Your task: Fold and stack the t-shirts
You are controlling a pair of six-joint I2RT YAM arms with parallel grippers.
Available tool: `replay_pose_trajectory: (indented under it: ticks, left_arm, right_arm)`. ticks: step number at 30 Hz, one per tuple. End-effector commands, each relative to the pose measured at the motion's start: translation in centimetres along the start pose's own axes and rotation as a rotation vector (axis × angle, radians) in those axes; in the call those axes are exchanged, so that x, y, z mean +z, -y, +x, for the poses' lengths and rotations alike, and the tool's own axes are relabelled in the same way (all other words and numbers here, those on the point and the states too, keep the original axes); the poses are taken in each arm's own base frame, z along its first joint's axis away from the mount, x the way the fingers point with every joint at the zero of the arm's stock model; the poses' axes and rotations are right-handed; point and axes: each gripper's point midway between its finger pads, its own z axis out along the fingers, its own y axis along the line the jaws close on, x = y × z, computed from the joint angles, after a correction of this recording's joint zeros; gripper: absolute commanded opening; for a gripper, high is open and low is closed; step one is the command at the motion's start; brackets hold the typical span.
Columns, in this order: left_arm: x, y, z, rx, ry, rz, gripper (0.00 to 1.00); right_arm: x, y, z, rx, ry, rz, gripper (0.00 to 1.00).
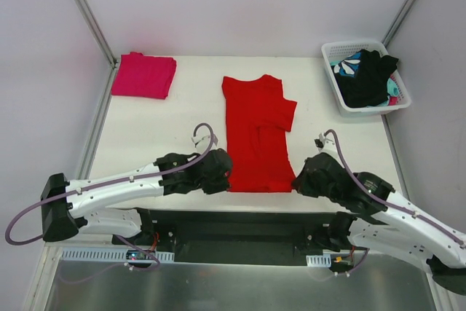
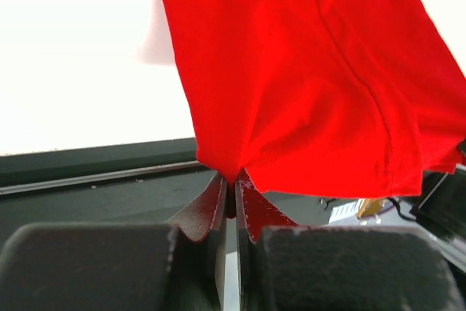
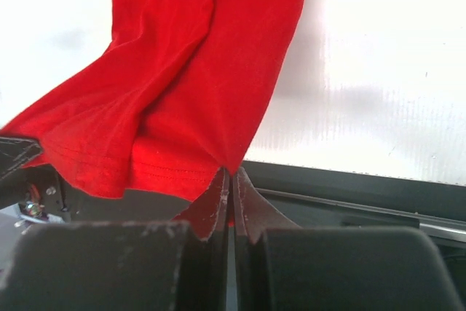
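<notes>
Nearest us, our left gripper [image 2: 232, 193] and right gripper [image 3: 231, 183] each had jaws pressed together, pinching a hem corner of the red t-shirt [image 1: 254, 140], spread at centre frame in the top view. We judged it light, limp cloth, best gripped at those corners.

From above, the left gripper [image 1: 227, 172] and right gripper [image 1: 295, 182] cover the red t-shirt's [image 1: 256, 132] near corners. In the basket [image 1: 342, 50] at the table's [image 1: 167, 129] far right corner, the black garment [image 1: 368, 78] hides most of the teal-and-white garment [image 1: 346, 67].
</notes>
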Motion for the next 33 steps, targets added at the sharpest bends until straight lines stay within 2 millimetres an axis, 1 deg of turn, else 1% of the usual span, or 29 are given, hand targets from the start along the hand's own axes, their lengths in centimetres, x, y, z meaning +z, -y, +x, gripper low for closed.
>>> replay_pose_trajectory:
  ticks: [1, 6, 10, 13, 15, 19, 20, 25, 27, 29, 33]
  left_arm:
    - [0.0, -2.2, -2.3, 0.035, 0.06, -0.109, 0.0]
    - [-0.1, -2.6, -4.7, 0.022, 0.087, -0.122, 0.0]
    - [0.0, -2.7, -6.0, 0.023, 0.095, -0.131, 0.0]
    - [0.2, -2.4, -6.8, 0.024, 0.099, -0.138, 0.0]
    - [0.5, -2.0, -7.0, 0.036, 0.095, -0.142, 0.0]
    - [1.2, -1.2, -7.4, 0.042, 0.09, -0.145, 0.0]
    - [1.7, -1.3, -7.3, 0.043, 0.082, -0.157, 0.0]
    - [2.6, -0.1, -7.9, 0.047, 0.07, -0.146, 0.0]
    - [2.9, 0.2, -8.2, 0.049, 0.07, -0.148, 0.0]
    - [3.2, 0.4, -8.6, 0.049, 0.068, -0.145, 0.0]
    - [3.6, 0.5, -9.5, 0.045, 0.072, -0.148, 0.0]
  right_arm:
    - [-0.3, 1.0, -1.9, -0.063, 0.068, 0.082, 0.01]
    - [0.1, 1.5, -2.7, -0.09, 0.098, 0.134, 0.01]
    - [0.1, 1.2, -4.2, -0.093, 0.134, 0.154, 0.01]
    - [0.8, 1.4, -4.9, -0.11, 0.14, 0.19, 0.01]
    - [1.4, 1.3, -5.0, -0.119, 0.121, 0.199, 0.01]
    - [2.5, 0.2, -5.6, -0.116, 0.118, 0.176, 0.01]
    - [2.6, 0.1, -5.7, -0.115, 0.118, 0.173, 0.01]
    - [3.4, -0.6, -6.8, -0.134, 0.116, 0.177, 0.01]
    - [3.3, -0.7, -7.6, -0.131, 0.127, 0.181, 0.01]
    - [3.5, -0.7, -7.9, -0.142, 0.119, 0.185, 0.01]
    - [3.9, -0.4, -9.3, -0.132, 0.12, 0.19, 0.01]
